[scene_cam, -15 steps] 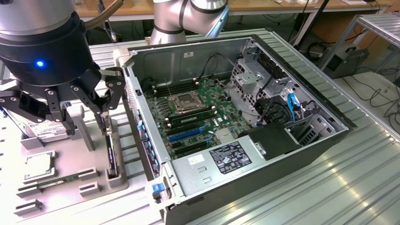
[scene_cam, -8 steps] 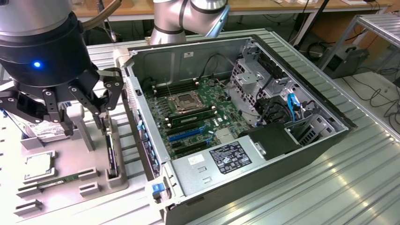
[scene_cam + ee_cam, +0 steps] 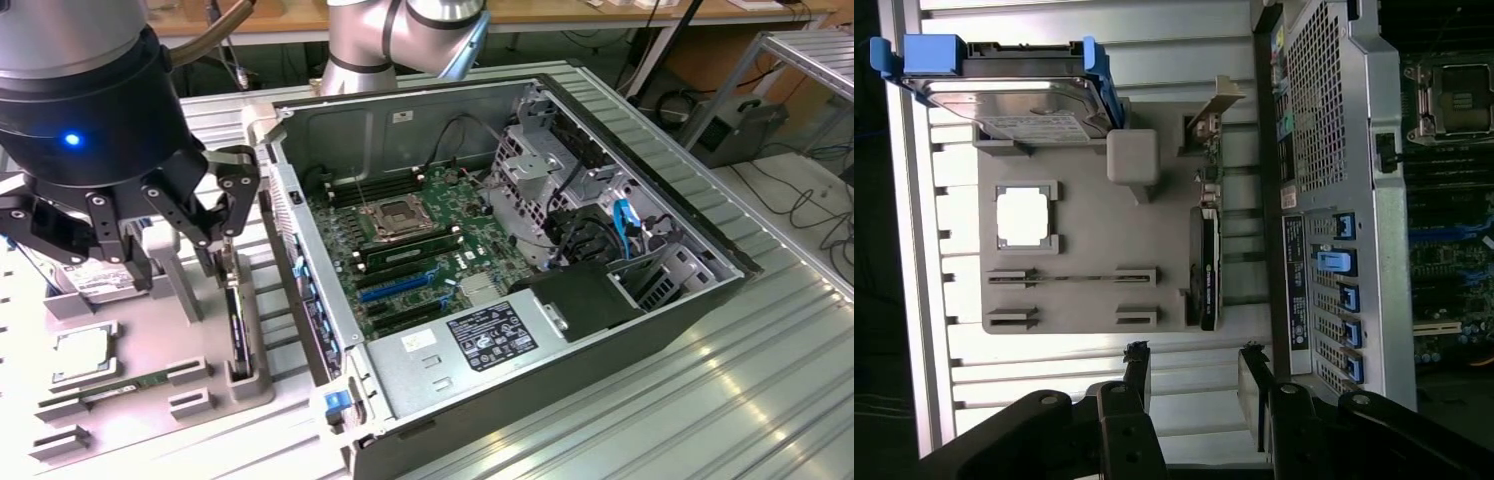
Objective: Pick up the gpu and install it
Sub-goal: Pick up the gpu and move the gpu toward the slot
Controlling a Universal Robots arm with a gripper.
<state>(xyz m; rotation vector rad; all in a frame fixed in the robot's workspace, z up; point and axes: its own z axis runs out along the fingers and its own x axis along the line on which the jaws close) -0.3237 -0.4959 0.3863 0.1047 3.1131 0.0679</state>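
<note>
So, quick status: my gripper (image 3: 1194, 355) is spread wide with nothing between the fingers (image 3: 1137, 365), hanging over the near end of the gray tray (image 3: 1089, 215). The graphics card (image 3: 1204, 275) stands on its long edge in a slot along the tray's side. It's lined up with the gap between my fingertips and sits just beyond them, touching neither one. Its silver bracket (image 3: 1212, 105) is at the end farthest from me.

Past the finger on the tray side there's a memory stick (image 3: 1074, 277) lying in its holders. A processor chip (image 3: 1022, 215) comes next, and furthest out is a hard drive (image 3: 1004, 95) in a blue carrier. Past my other finger is the open computer case (image 3: 1334, 120), right beside the card's slot, with a row of blue tabs (image 3: 1344, 262) down its back.

As for writing, not much luck. The hard drive has a white label and the power supply (image 3: 494, 335) inside the case has a black one with white print. There's also a narrow dark sticker (image 3: 1292, 245) on the back of the case. I can't read a word on any of them, and no brand names are legible.
</note>
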